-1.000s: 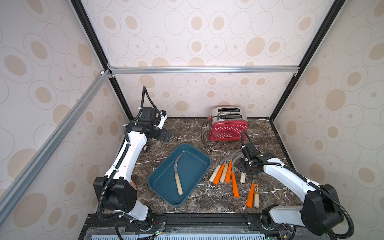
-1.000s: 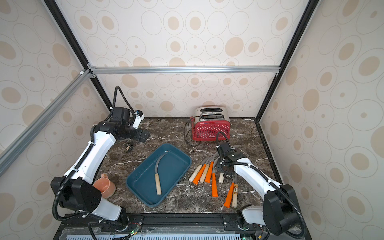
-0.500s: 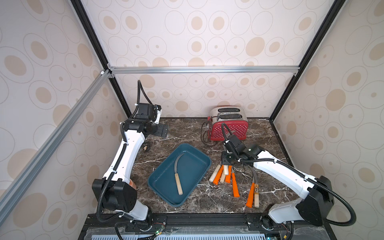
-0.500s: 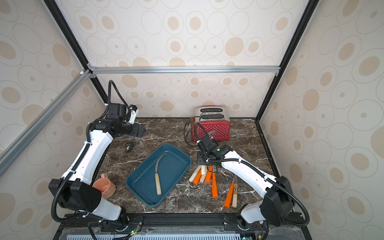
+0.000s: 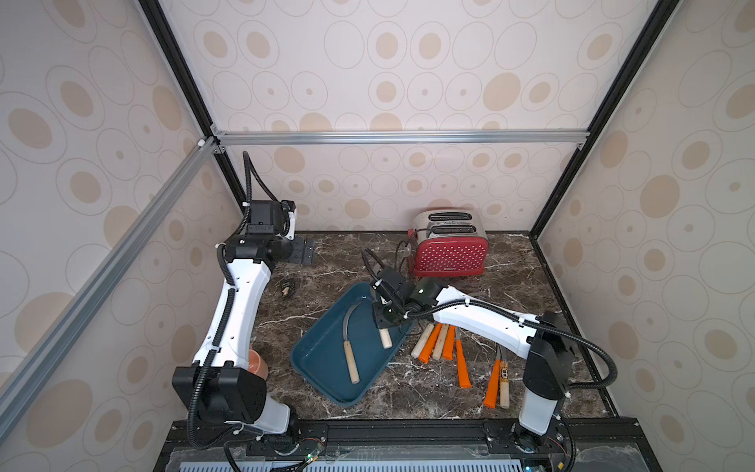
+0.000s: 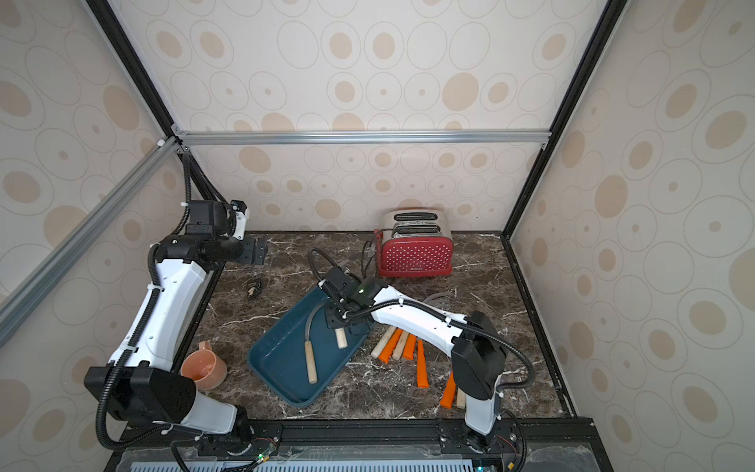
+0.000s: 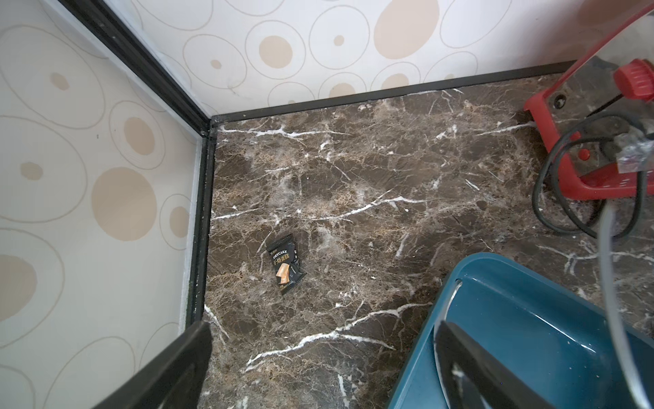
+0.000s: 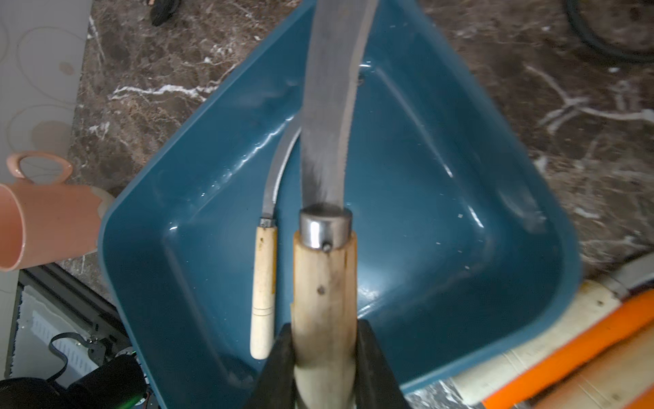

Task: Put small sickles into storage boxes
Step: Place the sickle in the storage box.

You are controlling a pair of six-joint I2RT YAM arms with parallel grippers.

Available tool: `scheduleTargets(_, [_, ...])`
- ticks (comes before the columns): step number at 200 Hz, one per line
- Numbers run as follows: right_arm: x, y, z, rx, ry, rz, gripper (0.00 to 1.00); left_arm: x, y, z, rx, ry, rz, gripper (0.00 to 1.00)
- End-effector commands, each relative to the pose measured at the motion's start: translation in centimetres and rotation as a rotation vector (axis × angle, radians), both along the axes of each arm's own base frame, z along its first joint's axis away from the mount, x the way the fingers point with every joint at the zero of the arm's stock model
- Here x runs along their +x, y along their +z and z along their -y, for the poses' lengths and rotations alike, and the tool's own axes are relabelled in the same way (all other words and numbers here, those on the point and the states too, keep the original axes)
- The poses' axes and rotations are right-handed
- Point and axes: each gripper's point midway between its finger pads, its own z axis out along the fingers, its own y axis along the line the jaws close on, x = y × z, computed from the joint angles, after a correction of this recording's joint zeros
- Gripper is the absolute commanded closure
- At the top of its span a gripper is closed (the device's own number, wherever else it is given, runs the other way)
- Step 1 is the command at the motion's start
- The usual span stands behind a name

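In both top views the right gripper [image 5: 383, 323] clamps a pale-handled sickle [image 5: 385, 339] over the teal tray [image 5: 322, 367]; the left wrist view shows the left gripper [image 7: 322, 329] spread wide, empty, above marble [image 7: 354, 177]; the right wrist view shows the hold on the stiff wooden handle, sensibly clear of the toothed blade.

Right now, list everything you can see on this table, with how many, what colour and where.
tray: one, teal, table centre.
sickle in tray: one, wood handle, lying flat.
held sickle: one, wood handle, above the tray.
loose sickles: seven, four orange-handled, three wood-handled, tabletop right of tray.
toaster: one, red dotted, table back.
mug: one, peach, beside left arm's base.
snack packet: one, black, back left.
left claw: one, black, open, raised back left.
right claw: one, black, shut on held sickle.
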Motion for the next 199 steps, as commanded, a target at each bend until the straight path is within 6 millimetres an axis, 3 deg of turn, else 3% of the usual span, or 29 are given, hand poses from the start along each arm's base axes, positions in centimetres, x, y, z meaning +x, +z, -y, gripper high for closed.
scheduleTargets(1, [-0.7,0.2,-2.0,0.024,0.040,-0.021,0.97,-1.1,1.2,-1.1,0.015,0.055,0.023,0.01])
scheduleTargets(93, [-3.4,-4.0,-6.3,0.039,0.125,-0.156,0.97,-1.4,1.5,-1.3,0.029,0.051,0.043,0.01])
scheduleTargets(147, [-4.2,-5.8,-8.6,0.055,0.154,-0.205,0.97,-1.8,0.4,-1.3,0.041,0.038,0.039,0.01])
scheduleTargets(199, [-5.2,-6.3,-8.7,0.032,0.152,-0.222,0.97,-1.8,0.9,-1.0,0.035,0.021,0.050,0.01])
